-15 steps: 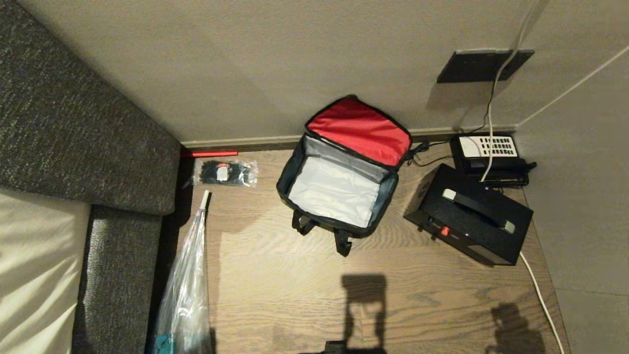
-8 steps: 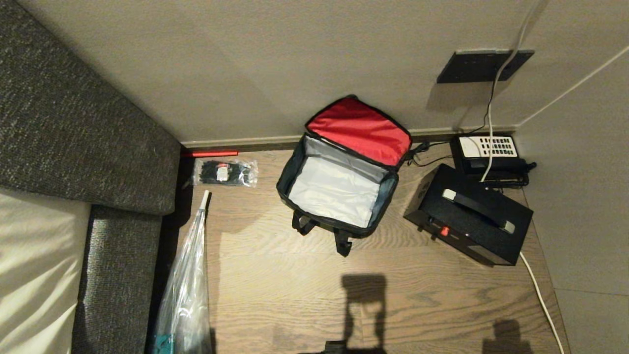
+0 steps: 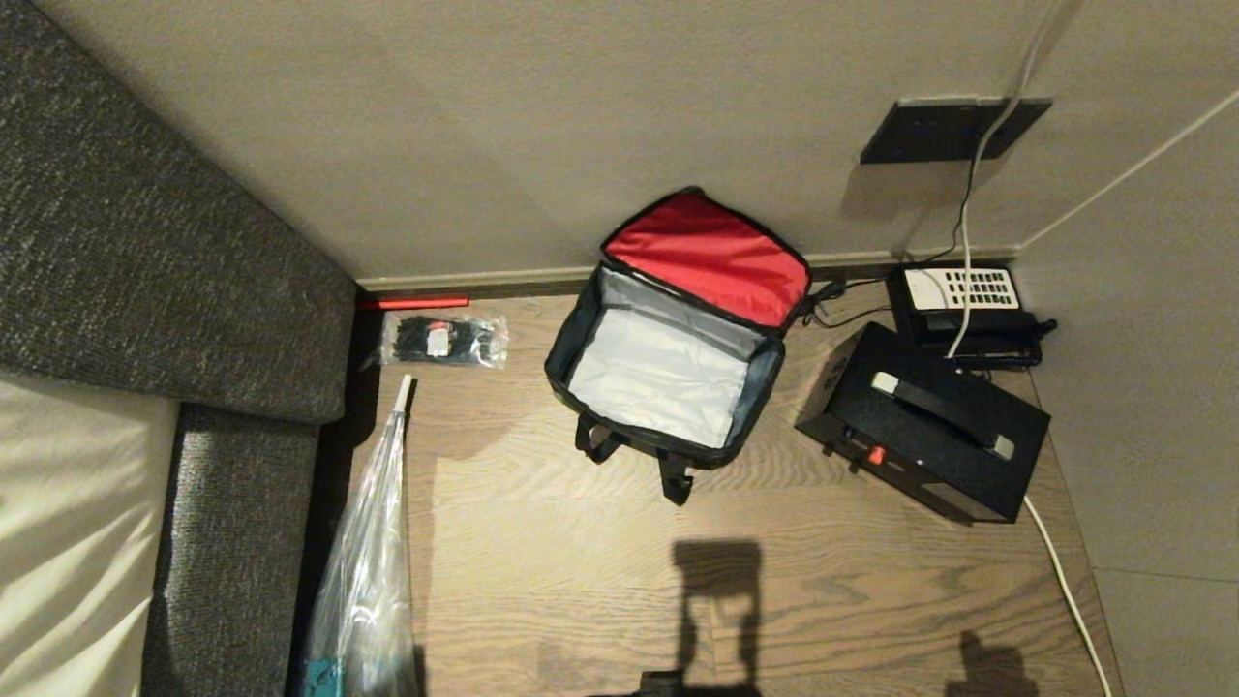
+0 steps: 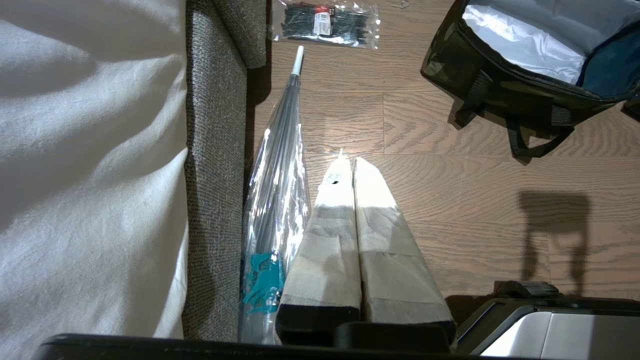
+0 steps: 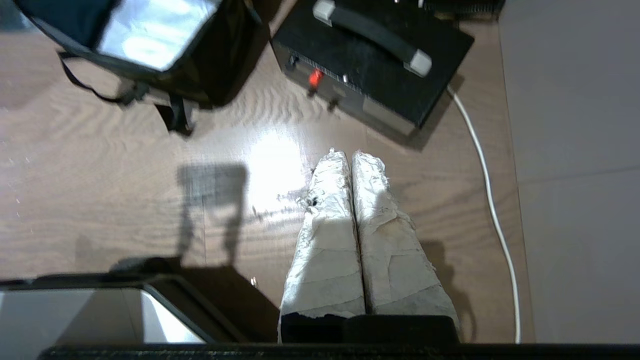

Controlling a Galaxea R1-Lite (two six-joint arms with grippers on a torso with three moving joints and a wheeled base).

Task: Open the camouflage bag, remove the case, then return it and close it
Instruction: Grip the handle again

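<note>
The right gripper [image 5: 351, 165], fingers pressed together and empty, has pulled back toward the robot, its shadow shrinking on the floor, so the removal looks done and the return comes next. Beyond it stands the case [image 3: 924, 421], just right of the camouflage bag [image 3: 668, 373], which gapes open against the wall.

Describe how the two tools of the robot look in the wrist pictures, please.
Each tool is a pair of long, tapering fingers wrapped in pale tape or paper, set on a black base. The left tool has smooth beige wrapping with visible seams and one small dark hole. The right tool has whiter wrapping, crinkled, stained and frayed at the edges. No cables or markings show on either.
</note>
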